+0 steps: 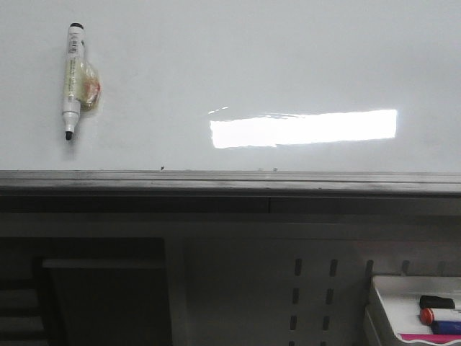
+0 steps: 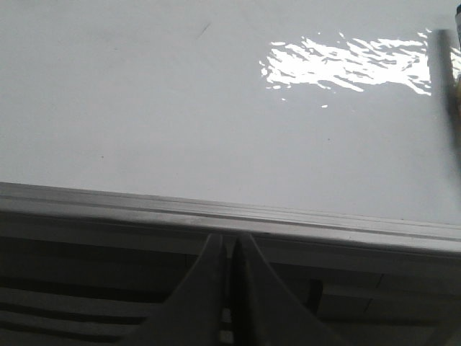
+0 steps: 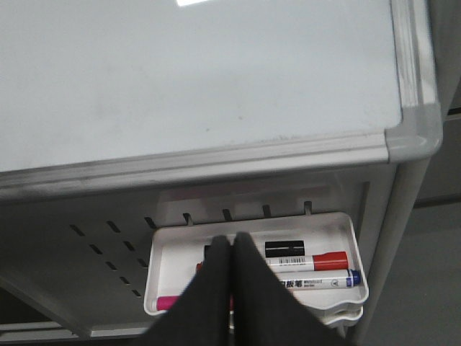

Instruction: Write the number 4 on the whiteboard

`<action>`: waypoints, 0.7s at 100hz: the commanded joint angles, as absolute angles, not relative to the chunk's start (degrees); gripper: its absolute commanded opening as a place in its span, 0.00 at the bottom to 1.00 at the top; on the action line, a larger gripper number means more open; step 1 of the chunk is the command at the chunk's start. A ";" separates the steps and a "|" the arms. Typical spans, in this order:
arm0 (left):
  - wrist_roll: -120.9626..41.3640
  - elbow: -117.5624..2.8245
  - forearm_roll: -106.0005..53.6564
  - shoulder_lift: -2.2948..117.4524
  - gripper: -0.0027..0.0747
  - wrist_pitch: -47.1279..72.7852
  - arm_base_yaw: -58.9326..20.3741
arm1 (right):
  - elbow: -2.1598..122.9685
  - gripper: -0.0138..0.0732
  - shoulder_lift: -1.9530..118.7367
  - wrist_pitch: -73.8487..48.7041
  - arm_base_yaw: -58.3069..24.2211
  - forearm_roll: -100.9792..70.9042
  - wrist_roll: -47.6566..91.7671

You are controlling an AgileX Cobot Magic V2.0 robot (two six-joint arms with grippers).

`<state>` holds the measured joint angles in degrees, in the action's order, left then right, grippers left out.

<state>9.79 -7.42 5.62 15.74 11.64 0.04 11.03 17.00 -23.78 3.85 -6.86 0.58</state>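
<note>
Whiteboard (image 1: 238,65), glossy and white, fills the upper part of the front view; its surface carries a bright rectangular light reflection (image 1: 304,128) and bears no drawn figure, so the number 4 is not yet written. A grey metal ledge (image 1: 230,180) runs along the whiteboard's lower edge. A black-tipped marker (image 1: 73,81) sits against the whiteboard surface near its upper left, tip pointing down toward the ledge, with a small yellowish wad (image 1: 90,86) touching its barrel. Below the whiteboard's lower right corner, a white tray (image 3: 346,231) hangs on a perforated panel (image 1: 313,295) and holds a red-capped marker (image 3: 306,261), a blue-capped marker (image 3: 317,281), and a black block (image 3: 286,249). The left gripper (image 2: 230,249), fingers pressed together and holding nothing, sits just below the ledge. The right gripper (image 3: 232,245), fingers likewise closed and empty, sits over the tray.
</note>
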 commanded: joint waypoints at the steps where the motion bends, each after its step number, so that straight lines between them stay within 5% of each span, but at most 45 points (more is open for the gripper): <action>1: 9.97 -10.60 5.12 19.14 0.01 6.32 0.16 | 15.56 0.08 20.72 -18.61 3.75 -6.31 0.59; 15: 9.97 -10.70 5.24 21.73 0.09 3.07 0.04 | 15.89 0.08 22.63 -14.60 3.75 -6.31 0.59; 34: 9.97 -10.09 5.25 26.10 0.51 -6.36 0.04 | 15.89 0.08 22.84 -13.34 3.75 -6.31 0.59; 70: 14.51 -11.94 14.34 41.88 0.54 -22.58 -8.80 | 15.89 0.08 22.84 -15.45 3.75 -6.31 0.59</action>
